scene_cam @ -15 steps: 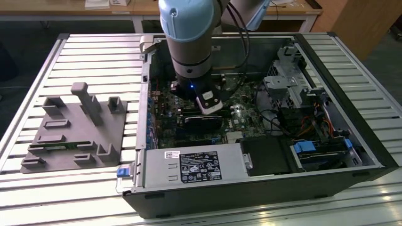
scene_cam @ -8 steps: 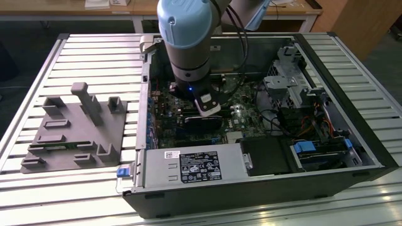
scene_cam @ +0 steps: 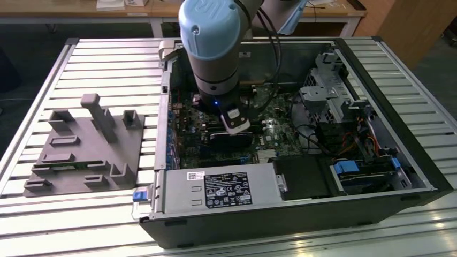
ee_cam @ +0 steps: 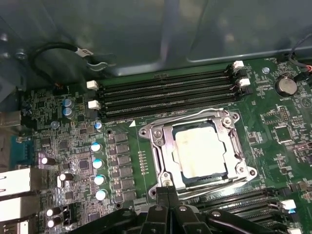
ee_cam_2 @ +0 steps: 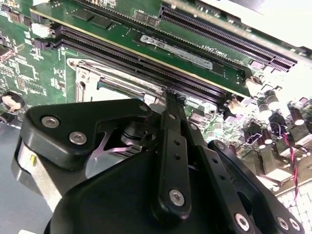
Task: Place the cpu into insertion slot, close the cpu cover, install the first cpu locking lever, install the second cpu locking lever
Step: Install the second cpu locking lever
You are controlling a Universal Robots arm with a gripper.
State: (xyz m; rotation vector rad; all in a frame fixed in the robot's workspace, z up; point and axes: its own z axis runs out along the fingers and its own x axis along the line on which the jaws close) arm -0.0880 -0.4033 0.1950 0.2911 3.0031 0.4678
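Open computer case (scene_cam: 371, 176), cpu (ee_cam: 201, 152) beyond jaws

Exterior view: arm (scene_cam: 214, 59) conceals the CPU socket. Second wrist view: hand (ee_cam_2: 168, 105) body hides most of the cpu cover (ee_cam_2: 92, 78); fingertip state indeterminate.

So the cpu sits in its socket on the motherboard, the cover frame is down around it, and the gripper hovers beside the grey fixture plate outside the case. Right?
Not quite. The cpu is seated with the cpu cover down around it, but the gripper hovers inside the computer case, right at the socket's edge, as the first wrist view shows. The grey fixture plate lies apart in the exterior view.
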